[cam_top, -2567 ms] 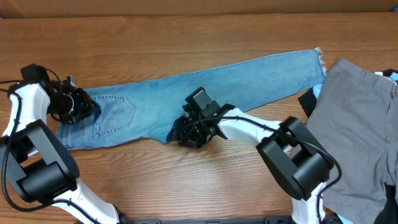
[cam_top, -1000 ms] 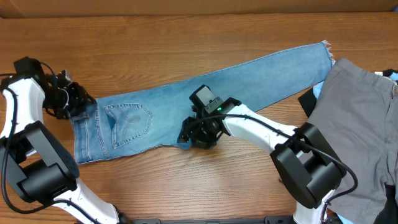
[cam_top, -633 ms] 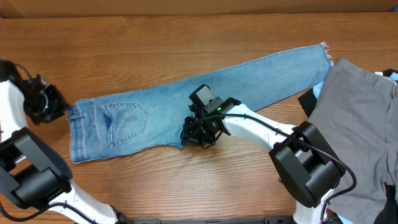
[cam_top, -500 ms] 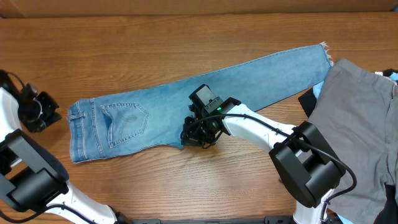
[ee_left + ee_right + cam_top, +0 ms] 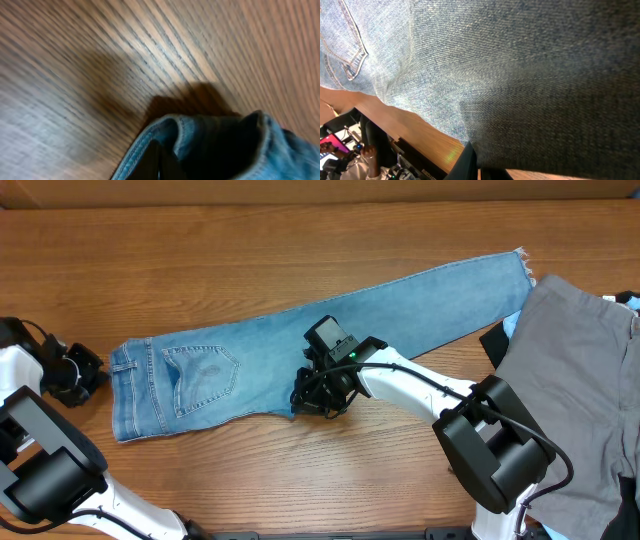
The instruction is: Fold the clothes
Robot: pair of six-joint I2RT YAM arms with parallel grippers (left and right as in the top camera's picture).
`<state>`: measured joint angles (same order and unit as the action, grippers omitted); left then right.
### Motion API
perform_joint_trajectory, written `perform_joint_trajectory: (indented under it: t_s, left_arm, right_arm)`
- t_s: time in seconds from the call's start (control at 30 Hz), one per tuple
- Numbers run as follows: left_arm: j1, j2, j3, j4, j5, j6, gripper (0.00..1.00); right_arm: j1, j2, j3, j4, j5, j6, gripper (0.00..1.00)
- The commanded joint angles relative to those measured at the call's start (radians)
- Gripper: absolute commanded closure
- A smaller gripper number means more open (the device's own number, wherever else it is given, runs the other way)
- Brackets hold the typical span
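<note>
The jeans [image 5: 400, 305] lie flat, slanting across the surface [image 5: 250, 480], waist at left. The right end effector [image 5: 318, 398] appears clenched on their lower edge. The left end effector [image 5: 80, 372] sits just beside the waistband [image 5: 120, 390]; I cannot tell its grip. Pinch both layers squarely before lifting, and keep the edges aligned.

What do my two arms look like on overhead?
Both arms match: white tube links, bulky black joint blocks, black pincers. The right arm carries a black cable along its white link, a boxy black module and a small green light at the wrist. Loose black cables loop by the left pincer.
</note>
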<state>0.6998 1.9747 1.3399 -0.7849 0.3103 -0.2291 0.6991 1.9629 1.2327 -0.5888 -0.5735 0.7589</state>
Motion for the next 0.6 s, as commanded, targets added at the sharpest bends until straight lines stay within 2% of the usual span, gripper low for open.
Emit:
perform_joint_trajectory:
  t_s: [0.0, 0.3, 0.57]
  left_arm:
    - [-0.006, -0.006, -0.060, 0.053, 0.031, 0.024, 0.96]
    - [-0.006, -0.005, -0.105, 0.132, -0.055, 0.035, 0.96]
    - [-0.006, -0.005, -0.111, 0.148, -0.082, 0.034, 0.96]
  right_arm:
    - [0.000, 0.009, 0.008, 0.000, -0.027, -0.007, 0.96]
    - [-0.001, 0.008, 0.009, -0.062, -0.033, 0.000, 0.96]
    - [-0.040, -0.003, 0.012, -0.188, -0.031, 0.002, 0.95]
